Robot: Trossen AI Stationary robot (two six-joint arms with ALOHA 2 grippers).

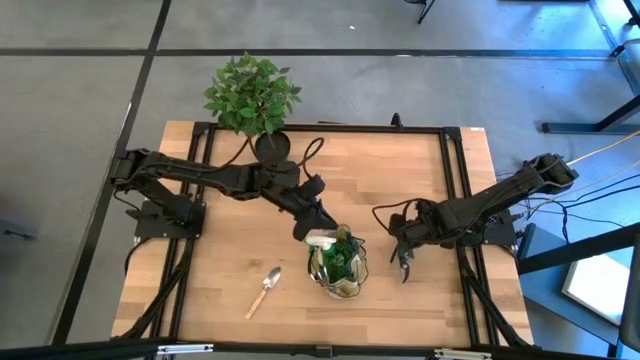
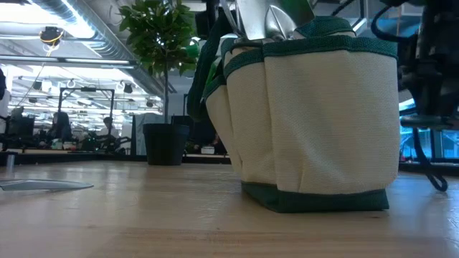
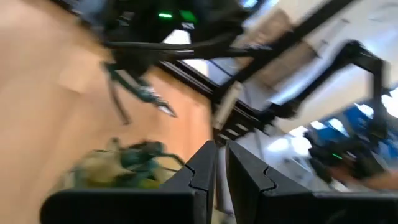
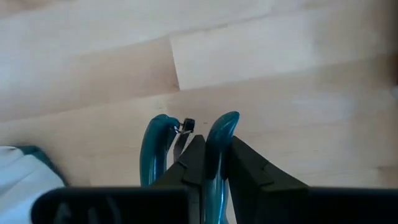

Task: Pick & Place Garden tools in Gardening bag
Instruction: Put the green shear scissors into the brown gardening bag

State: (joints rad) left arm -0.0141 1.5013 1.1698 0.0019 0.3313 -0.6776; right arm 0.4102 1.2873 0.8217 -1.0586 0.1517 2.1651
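Bench (image 1: 420,170): gardening bag (image 1: 338,268) sat near front edge, centre. Trowel (image 1: 265,291) lay w/ open room to bag's left. Left gripper (image 1: 312,232) closed, empty, just behind bag. Right gripper (image 4: 205,163) clamped on teal-handled snips (image 4: 214,155), right of bag.

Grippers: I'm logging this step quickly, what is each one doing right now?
Left gripper: shut, empty, beside the gardening bag.
Right gripper: shut on teal-handled snips, right of the bag above the table.

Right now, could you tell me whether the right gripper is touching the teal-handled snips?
Touching: the right wrist view shows the right gripper with its fingers clamped against one teal handle of the snips.
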